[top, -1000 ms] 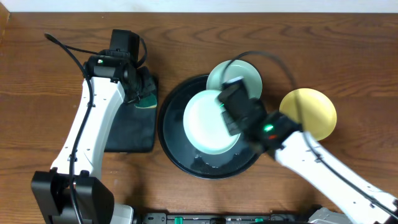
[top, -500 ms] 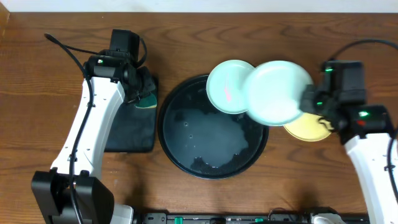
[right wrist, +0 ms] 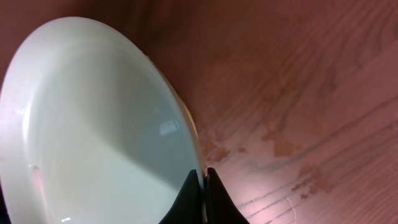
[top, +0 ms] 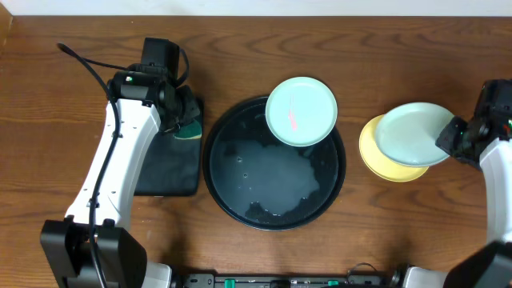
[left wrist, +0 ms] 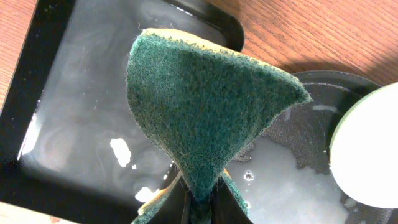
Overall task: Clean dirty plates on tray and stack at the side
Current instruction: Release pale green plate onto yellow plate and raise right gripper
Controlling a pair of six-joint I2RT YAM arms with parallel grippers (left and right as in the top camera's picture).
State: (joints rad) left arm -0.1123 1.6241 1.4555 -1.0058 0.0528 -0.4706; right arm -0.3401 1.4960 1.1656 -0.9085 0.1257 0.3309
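Note:
The round black tray (top: 240,184) lies mid-table with a film of water. A mint plate with a red smear (top: 301,111) rests on its far rim. The pale yellow plate (top: 374,156) lies on the bare wood to the right. My right gripper (top: 448,136) is shut on the rim of a clean mint plate (top: 410,133) and holds it just over the yellow plate; the right wrist view shows the same plate (right wrist: 99,137) pinched at its edge (right wrist: 203,177). My left gripper (top: 186,120) is shut on a green sponge (left wrist: 205,106) over the rectangular tray.
A smaller rectangular black tray (top: 164,168) holding water stands left of the round tray, also in the left wrist view (left wrist: 74,106). Bare wood tabletop (top: 400,224) lies to the right and front.
My right gripper lifted the mint plate off the round tray and carried it right, to just above the yellow plate. The left arm has not moved.

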